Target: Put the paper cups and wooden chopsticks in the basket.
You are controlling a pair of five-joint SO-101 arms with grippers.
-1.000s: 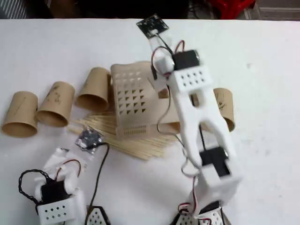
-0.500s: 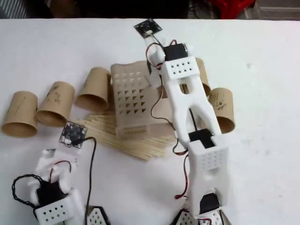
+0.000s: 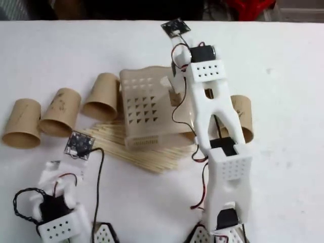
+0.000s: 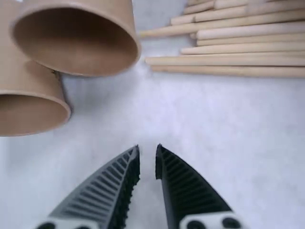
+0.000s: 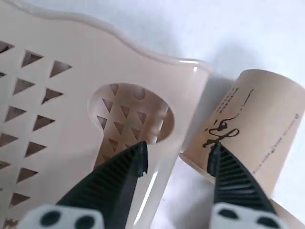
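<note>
A beige perforated basket [image 3: 144, 104] lies mid-table. Three brown paper cups [image 3: 61, 112] lie on their sides to its left, another cup [image 3: 242, 115] to its right. Wooden chopsticks [image 3: 139, 149] are piled along the basket's near side. The right arm [image 3: 207, 96] stretches over the basket's right edge. My right gripper [image 5: 178, 155] is open, its fingers either side of the basket wall [image 5: 157, 71] by the handle hole, a cup [image 5: 248, 124] just beside it. My left gripper [image 4: 147, 160] is slightly open and empty above bare table, short of two cups [image 4: 76, 38] and the chopsticks [image 4: 228, 47].
The left arm [image 3: 58, 212] sits at the near left corner, its cable looping beside it. The table's far edge runs along the top of the high view, with dark clutter behind it. White tabletop [image 3: 283, 76] lies open to the right.
The right arm swung left over the basket, then back right a little, now covering a cup near the basket's right side. The left arm pulled back toward the near left, then stayed still.
</note>
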